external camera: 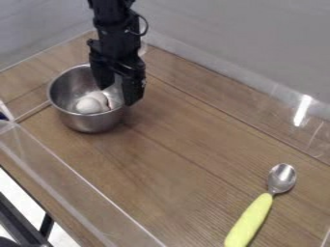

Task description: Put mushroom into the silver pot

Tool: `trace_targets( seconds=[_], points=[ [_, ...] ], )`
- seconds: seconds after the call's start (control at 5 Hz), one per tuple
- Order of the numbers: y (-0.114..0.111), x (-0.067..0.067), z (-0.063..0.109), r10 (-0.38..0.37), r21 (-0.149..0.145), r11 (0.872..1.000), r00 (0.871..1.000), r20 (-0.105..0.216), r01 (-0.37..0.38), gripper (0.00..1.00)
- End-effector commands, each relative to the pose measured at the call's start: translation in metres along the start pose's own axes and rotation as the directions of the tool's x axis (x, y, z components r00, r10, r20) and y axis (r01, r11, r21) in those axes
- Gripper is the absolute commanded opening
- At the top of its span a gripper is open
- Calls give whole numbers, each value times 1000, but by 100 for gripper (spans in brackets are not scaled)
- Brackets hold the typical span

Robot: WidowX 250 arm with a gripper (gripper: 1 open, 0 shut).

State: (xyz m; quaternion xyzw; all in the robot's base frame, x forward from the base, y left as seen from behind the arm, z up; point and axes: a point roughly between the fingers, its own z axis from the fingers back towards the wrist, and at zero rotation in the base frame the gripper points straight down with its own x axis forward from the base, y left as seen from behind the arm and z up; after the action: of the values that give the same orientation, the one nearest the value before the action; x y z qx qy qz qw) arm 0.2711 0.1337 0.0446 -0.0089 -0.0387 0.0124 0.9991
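The silver pot (61,89) stands at the left of the wooden table. Inside it lies the mushroom (89,102), its cream-white stem showing and its cap mostly hidden behind the fingers. My black gripper (118,95) points straight down into the right half of the pot, right next to the mushroom. Its fingers stand apart, open, with nothing held between them.
A silver spoon (263,210) with a yellow-green handle lies at the front right. Clear plastic walls (277,96) run along the table's back and front edges. Bare wood stretches between the pot and the spoon.
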Motion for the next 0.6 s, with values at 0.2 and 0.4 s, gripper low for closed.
trace_targets(
  seconds=[0.2,0.4],
  points=[
    [5,-10,-1,38,26,999,999,18,-38,0],
    [13,-12,3,91,27,995,996,18,-92,100]
  ],
)
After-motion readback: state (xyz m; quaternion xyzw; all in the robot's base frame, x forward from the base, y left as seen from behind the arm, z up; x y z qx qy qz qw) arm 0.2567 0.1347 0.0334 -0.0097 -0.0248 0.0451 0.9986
